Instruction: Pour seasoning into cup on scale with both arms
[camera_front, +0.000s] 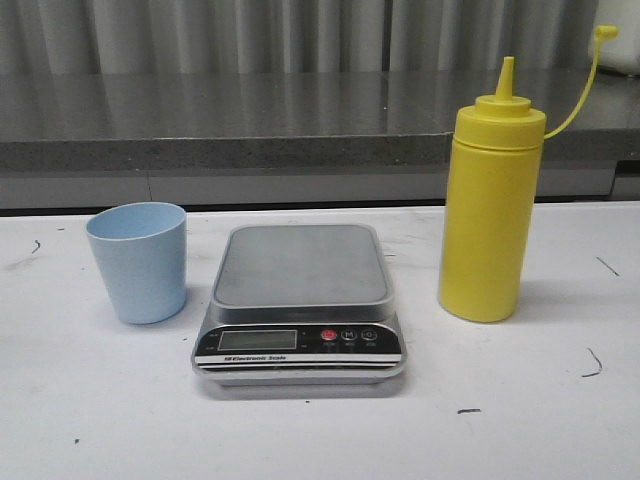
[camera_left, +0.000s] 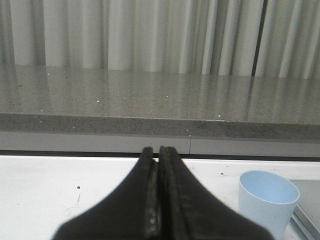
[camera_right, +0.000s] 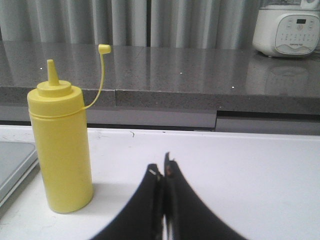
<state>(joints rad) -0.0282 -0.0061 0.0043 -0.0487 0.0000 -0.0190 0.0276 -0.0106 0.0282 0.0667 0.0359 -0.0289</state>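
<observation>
Left of the flat silver digital scale (camera_front: 300, 300), the pale blue tapered plastic cup (camera_front: 138, 260) should be gripped by the empty, closed left gripper (camera_left: 159, 150) once opened wide, then centred on the platform.

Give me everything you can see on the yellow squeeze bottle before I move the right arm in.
The yellow squeeze bottle stands upright on the white table, to the right of the scale and apart from it. It looks like opaque plastic: a tall round body, a wider screw collar and a cone nozzle. The nozzle is uncapped; its small cap sticks up and out to the side on a thin curved strap. Nothing grips it; the right claw is shut and short of it.
</observation>
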